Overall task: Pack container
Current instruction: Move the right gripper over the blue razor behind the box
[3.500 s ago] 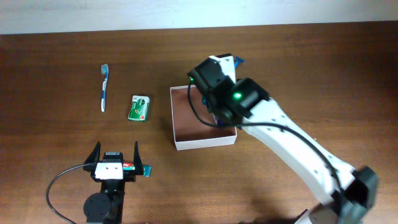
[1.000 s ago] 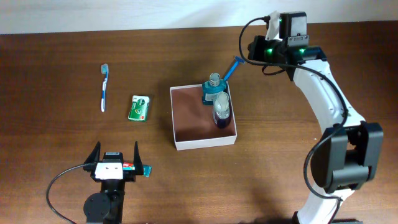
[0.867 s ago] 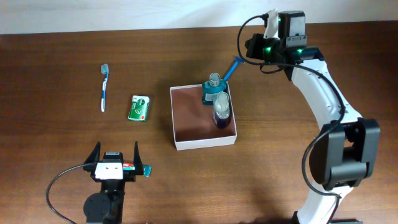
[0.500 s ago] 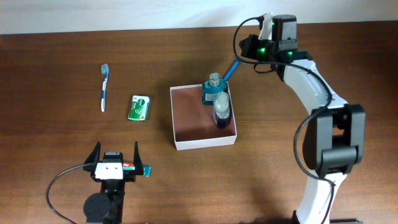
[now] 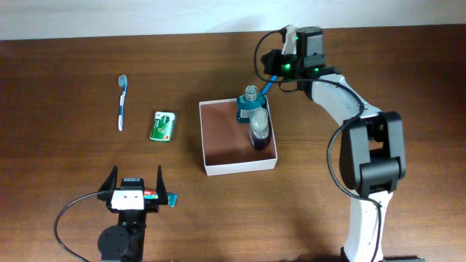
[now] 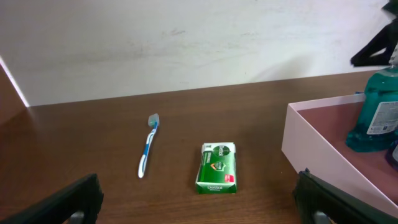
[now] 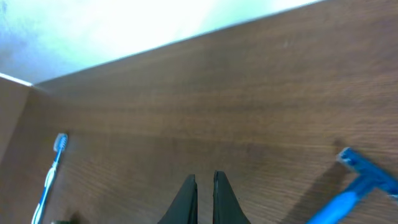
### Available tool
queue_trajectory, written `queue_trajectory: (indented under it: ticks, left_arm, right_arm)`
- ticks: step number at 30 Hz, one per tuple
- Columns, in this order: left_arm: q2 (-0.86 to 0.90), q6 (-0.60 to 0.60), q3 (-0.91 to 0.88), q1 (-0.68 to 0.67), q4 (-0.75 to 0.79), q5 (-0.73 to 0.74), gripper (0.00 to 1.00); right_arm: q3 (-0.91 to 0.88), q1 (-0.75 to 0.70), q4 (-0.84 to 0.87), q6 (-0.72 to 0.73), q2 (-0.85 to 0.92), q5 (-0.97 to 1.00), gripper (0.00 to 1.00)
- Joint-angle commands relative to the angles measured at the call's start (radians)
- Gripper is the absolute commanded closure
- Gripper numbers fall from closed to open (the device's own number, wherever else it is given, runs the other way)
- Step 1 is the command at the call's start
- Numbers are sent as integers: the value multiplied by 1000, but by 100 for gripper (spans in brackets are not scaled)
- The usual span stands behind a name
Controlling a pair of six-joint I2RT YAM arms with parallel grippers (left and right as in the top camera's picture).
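White-walled container sits mid-table; likely light and flimsy, best gripped at a wall's rim. The left gripper, at 7 o'clock, gapes wide; the right gripper, at 1 o'clock, is pinched closed, empty.

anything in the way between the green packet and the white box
Nothing visible. Only bare brown wooden table separates the small green flat packet from the square white-walled container, at its left wall. The two bottles inside sit along its right side, leaving the left floor free.
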Motion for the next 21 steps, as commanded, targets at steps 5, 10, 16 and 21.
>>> queue_trajectory:
  ticks: [5,10,16,21]
  left_arm:
    - [0,20,0,-4,-7,-8,1]
    - [0,19,0,-4,-7,-8,1]
    - [0,20,0,-4,-7,-8,1]
    - [0,19,0,-4,-7,-8,1]
  right_arm:
    - [16,-1,11,55,72,39,96]
    - [16,-1,5,55,76,40,96]
    - [16,0,-61,55,78,138,96]
    - [16,-7,-75,55,78,148,96]
